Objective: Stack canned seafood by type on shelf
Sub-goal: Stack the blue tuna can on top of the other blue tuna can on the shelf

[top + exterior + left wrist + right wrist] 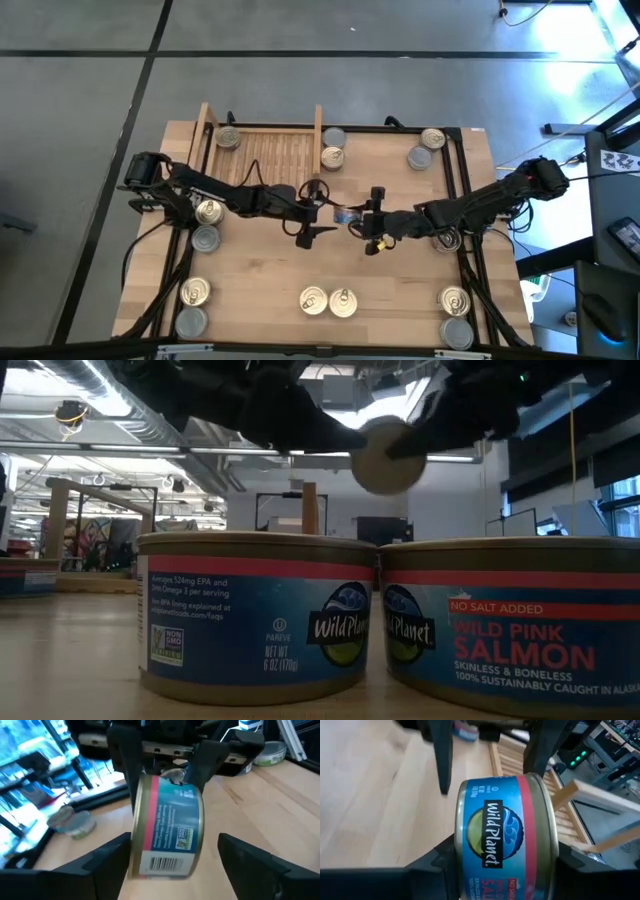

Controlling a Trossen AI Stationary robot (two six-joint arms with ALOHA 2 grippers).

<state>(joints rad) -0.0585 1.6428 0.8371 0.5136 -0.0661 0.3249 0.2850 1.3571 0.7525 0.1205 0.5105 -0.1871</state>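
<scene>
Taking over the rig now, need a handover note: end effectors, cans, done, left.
Left end effector: open, fingers on either side of the held can, not touching it.
Right end effector: shut on a Wild Planet salmon can, held on its side above the table's centre.
Shelf: back left of the table, with one golden-top can in its back left corner. Two cans sit just outside its right board.
Loose cans: left edge, front left, front centre, front right, back right.
Done: little. Left: nearly all the stacking.
</scene>
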